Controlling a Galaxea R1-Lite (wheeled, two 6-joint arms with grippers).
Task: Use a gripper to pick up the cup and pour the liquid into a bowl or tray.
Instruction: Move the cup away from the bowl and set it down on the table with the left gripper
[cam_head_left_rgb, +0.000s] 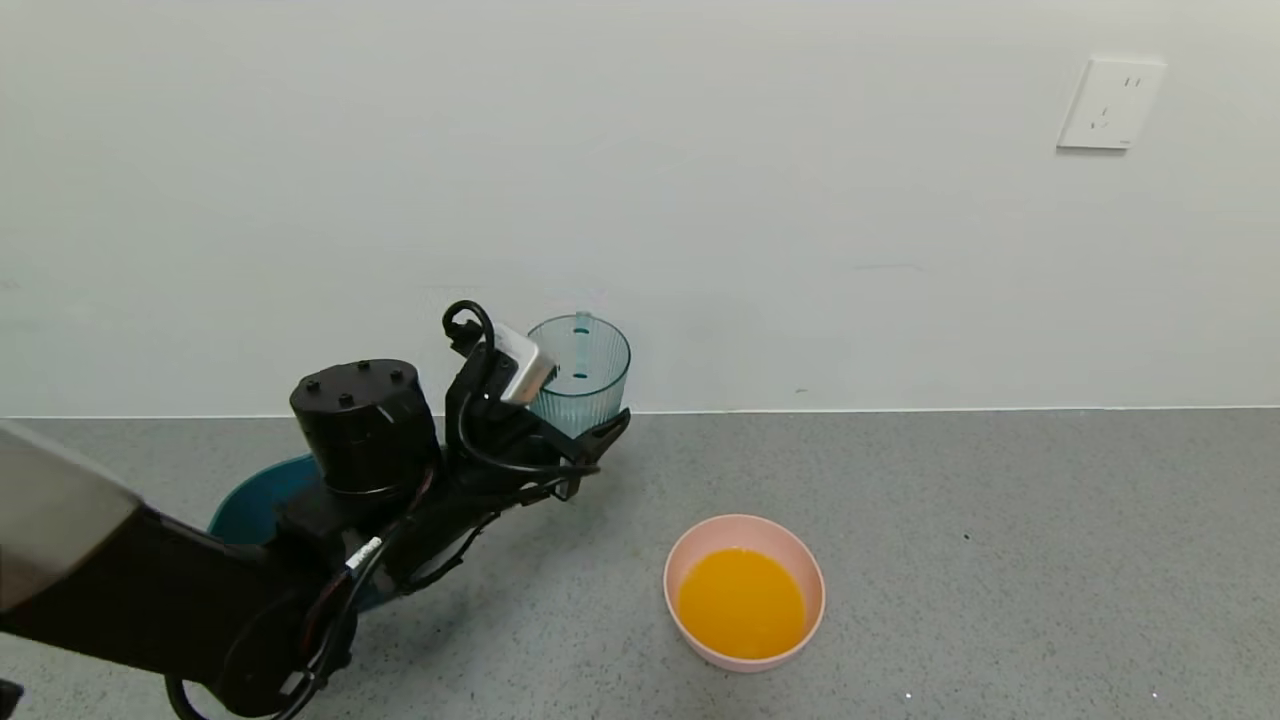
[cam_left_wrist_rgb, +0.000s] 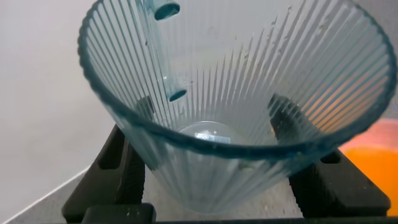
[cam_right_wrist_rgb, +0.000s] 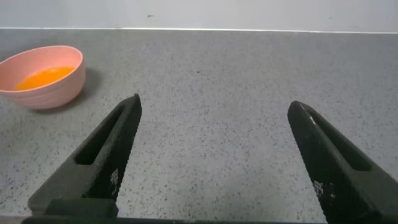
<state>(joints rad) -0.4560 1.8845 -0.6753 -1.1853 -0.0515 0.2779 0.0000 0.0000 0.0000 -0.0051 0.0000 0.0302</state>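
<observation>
Pale blue-green and transparent, the cup with fine vertical ribs is held up in the air by the left gripper, above the grey speckled counter and in front of the white wall. The black fingers of this gripper are clenched on the lower part of the cup, one on each side, and the cup stands almost upright with its mouth toward the top. In the left wrist view the inside of the cup looks empty; only the clear bottom and two small dark teal marks on the inner wall are seen. The liquid, opaque and bright orange-yellow, lies in the pink bowl, which stands on the counter to the right of the cup and nearer to the robot, well apart from the gripper. The same bowl shows in the right wrist view, resting on the counter off to one side of the right gripper. That right gripper is released, its two black fingers wide apart with only bare counter between them, and it holds nothing; it does not show in the head view. Behind the left arm, a dark teal tub is partly hidden on the counter. A white socket sits high on the wall at the right.
</observation>
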